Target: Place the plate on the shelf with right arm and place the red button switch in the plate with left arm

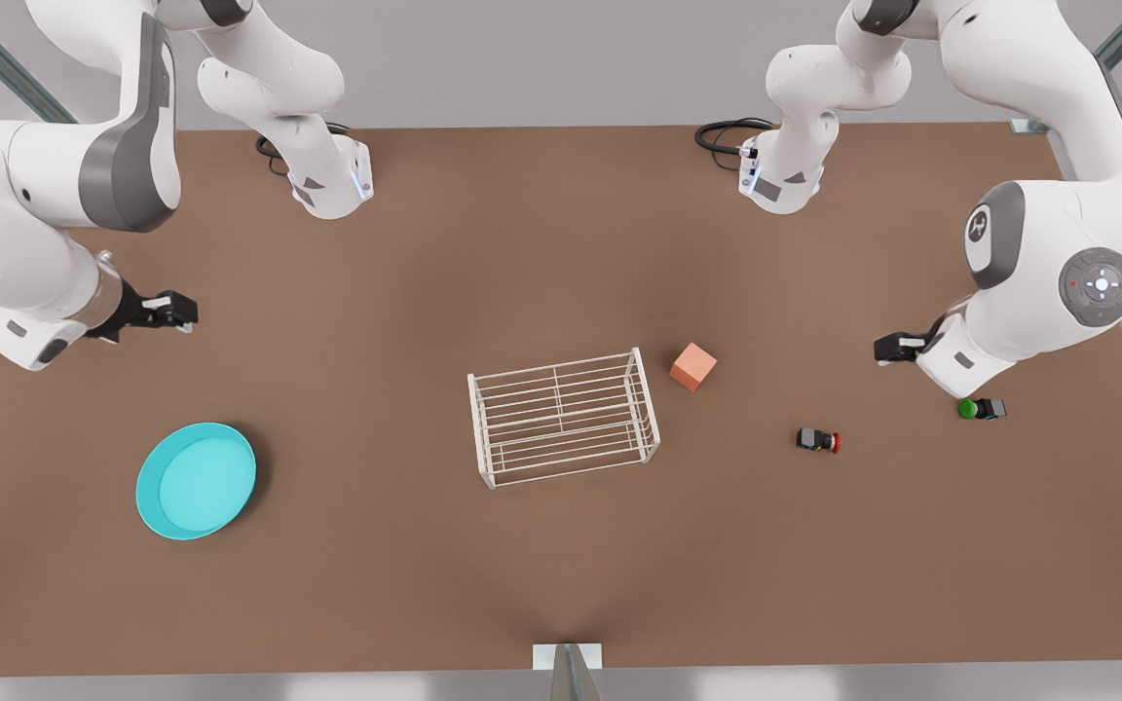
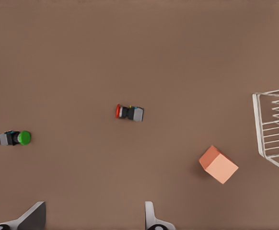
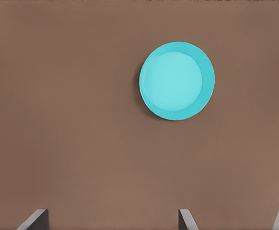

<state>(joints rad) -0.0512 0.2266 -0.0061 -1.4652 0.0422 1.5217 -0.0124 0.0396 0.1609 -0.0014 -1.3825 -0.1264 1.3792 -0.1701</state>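
Lying flat on the brown table [image 1: 561, 584] at the lower left of the front view, the plate [image 1: 196, 480] sits well apart from everything else. It looks stiff, light and smooth, with a shallow raised rim, so I judge the rim the only place to pinch it, one finger inside and one under the edge; a slip seems likely on so thin a lip.

Nearer the middle of that frame stands the shelf [image 1: 563, 417], its barred top bare, with a salmon cube [image 1: 692, 366] just beside its far right corner. At the lower right lies the red button switch [image 1: 818, 440], cap pointing toward the frame's right; it is tiny, rigid and light, best gripped across its boxy body. A green-capped switch [image 1: 981, 408] lies farther right.

Farther back, the right gripper [image 1: 169, 312] hangs at the left edge, above and well apart from the plate, fingers spread in its wrist view. The left gripper [image 1: 897, 347] hovers at the right, nearer the green-capped switch than the red one, fingers likewise apart [image 2: 150, 215].
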